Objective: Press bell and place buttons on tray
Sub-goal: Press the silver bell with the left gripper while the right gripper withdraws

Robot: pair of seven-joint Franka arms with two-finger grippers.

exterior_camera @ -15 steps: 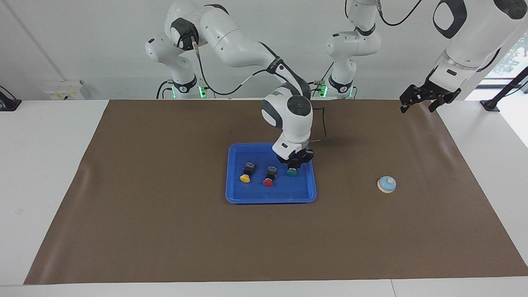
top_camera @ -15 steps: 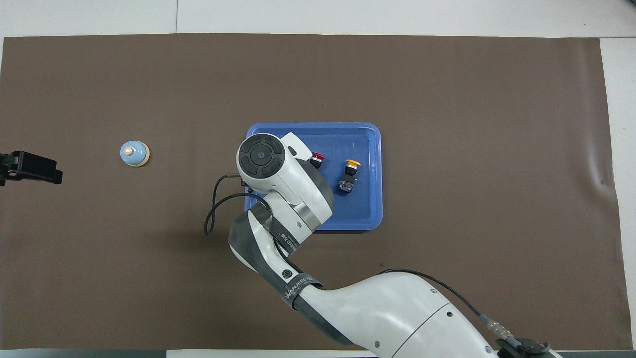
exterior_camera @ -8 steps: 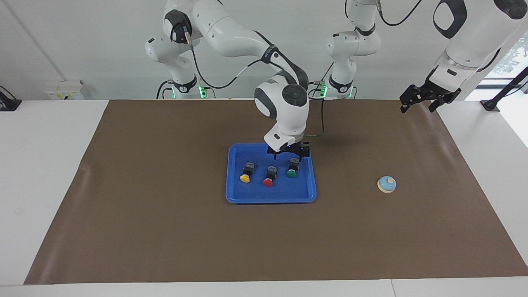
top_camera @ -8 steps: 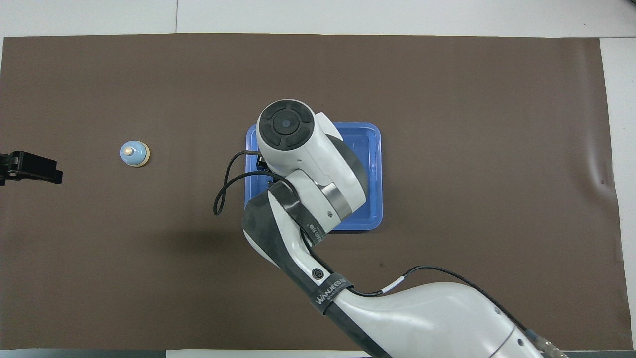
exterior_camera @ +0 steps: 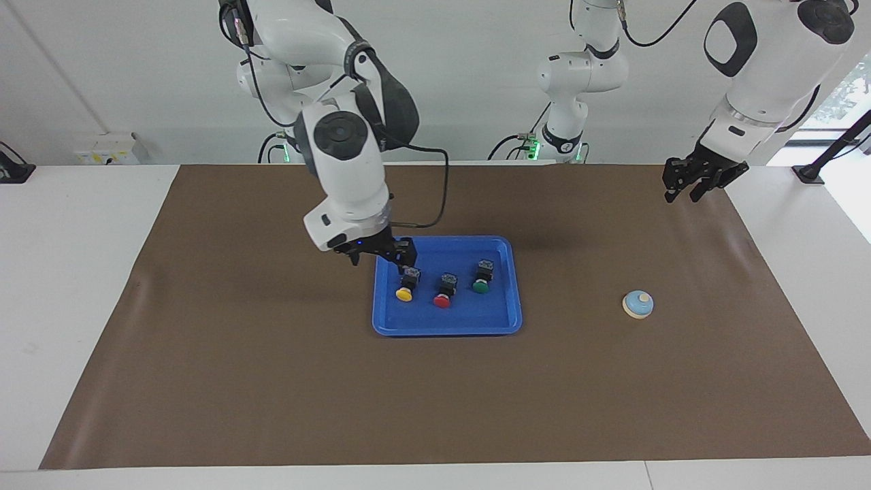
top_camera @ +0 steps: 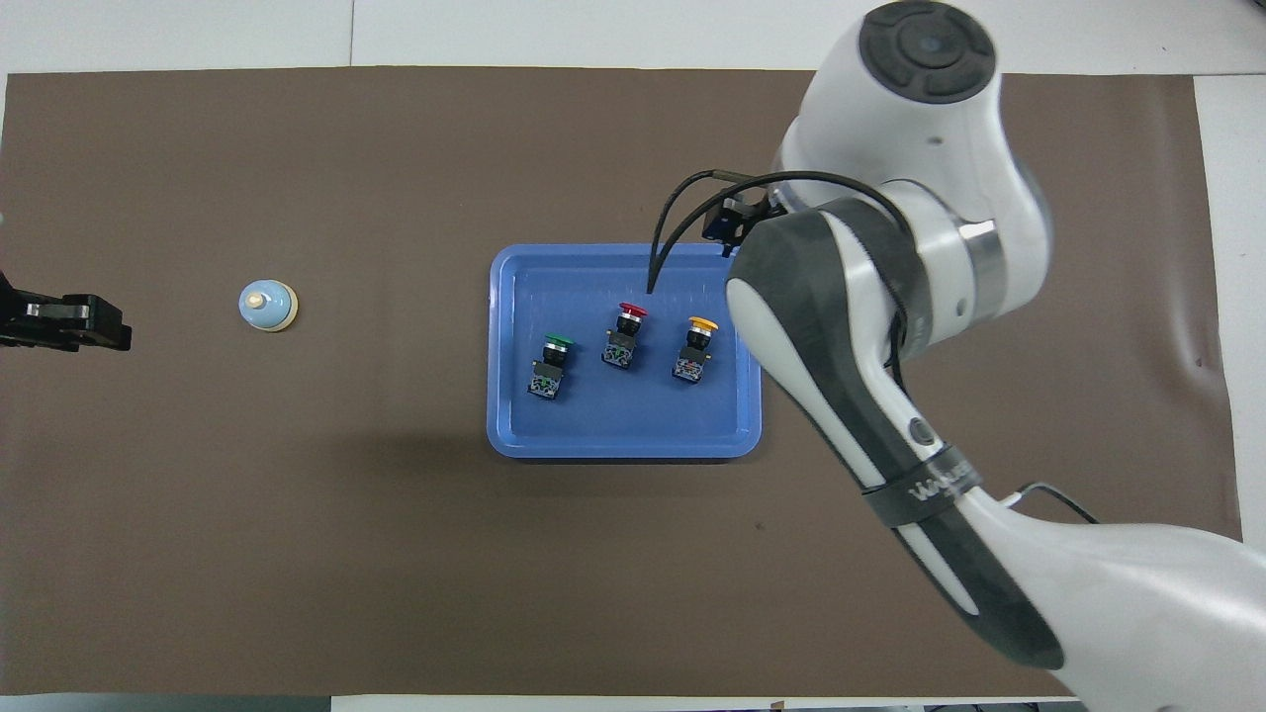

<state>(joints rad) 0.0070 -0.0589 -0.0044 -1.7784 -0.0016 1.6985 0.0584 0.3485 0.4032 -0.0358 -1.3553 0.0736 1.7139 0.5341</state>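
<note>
The blue tray (exterior_camera: 447, 325) lies mid-bench on the brown mat (exterior_camera: 272, 381). Three buttons lie in it in a row, all tipped over with caps pointing away from the robots: the yellow button (exterior_camera: 407, 286) toward the right arm's end, the red button (exterior_camera: 444, 290) in the middle, the green button (exterior_camera: 482, 278) toward the left arm's end, slightly nearer the robots than the other two. None touches another.

The bell (exterior_camera: 637, 304) stands alone on the mat, well apart from the tray, toward the left arm's end.

The right gripper (exterior_camera: 378, 256) hangs over the tray's corner by the yellow button; its fingers are spread and hold nothing. The left gripper (exterior_camera: 687, 188) hangs over the mat's edge at the left arm's end, holding nothing; I cannot tell how its fingers stand.
</note>
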